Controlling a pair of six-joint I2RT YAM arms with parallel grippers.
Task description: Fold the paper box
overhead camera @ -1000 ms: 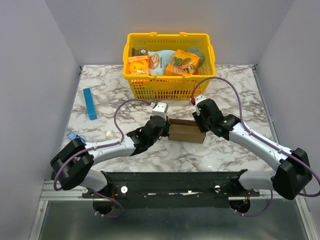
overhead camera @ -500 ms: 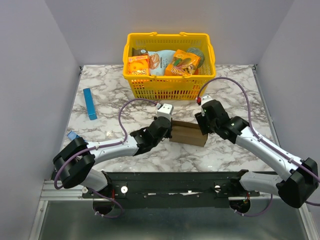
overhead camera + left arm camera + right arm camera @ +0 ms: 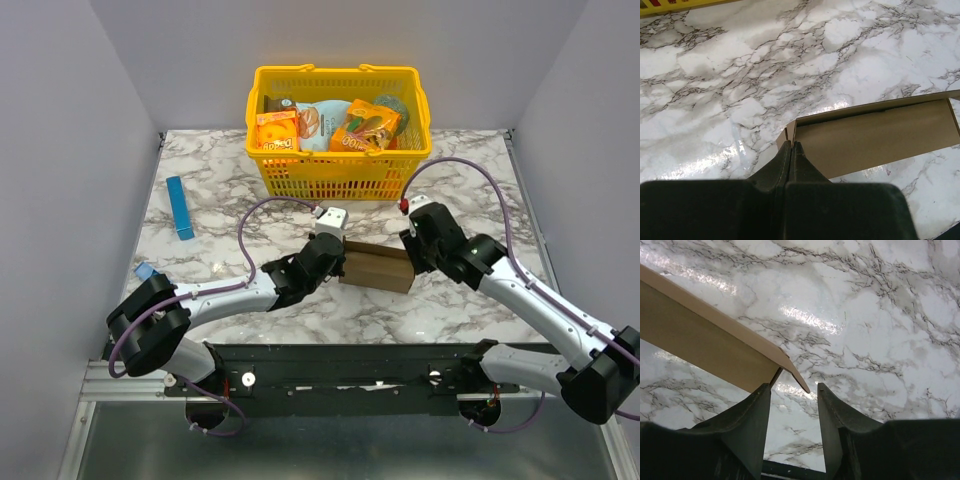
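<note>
Left gripper (image 3: 791, 146) has its two dark fingers (image 3: 781, 167) pressed flat together with no gap between them. Their tips meet the left end of the paper box (image 3: 875, 135), a long, low carton of plain brown unprinted cardboard, at the corner where a small end flap juts out. Whether a sliver of that flap is caught between the tips cannot be told. In the left wrist view the carton's long open top runs away to the right, its inner wall in shadow.

At the other end, the right gripper (image 3: 793, 389) stands with its fingers spread. The pointed corner of the carton's right end reaches into the gap between them. A thin edge of cardboard touches the tip of the finger on the left of the right wrist view, while the other finger (image 3: 832, 420) is apart from the cardboard.

From above, the carton lies on the white, grey-veined marble tabletop (image 3: 470, 190), about midway across it and slightly askew, with one gripper at each short end. Behind it, near the far edge, sits a yellow plastic basket with a slatted wall (image 3: 340, 175), holding orange printed snack packets (image 3: 277, 131) among other goods. A slim blue box (image 3: 180, 207) lies well apart to the left, near the table's left edge. Purple cables (image 3: 262, 207) arc over both forearms.
</note>
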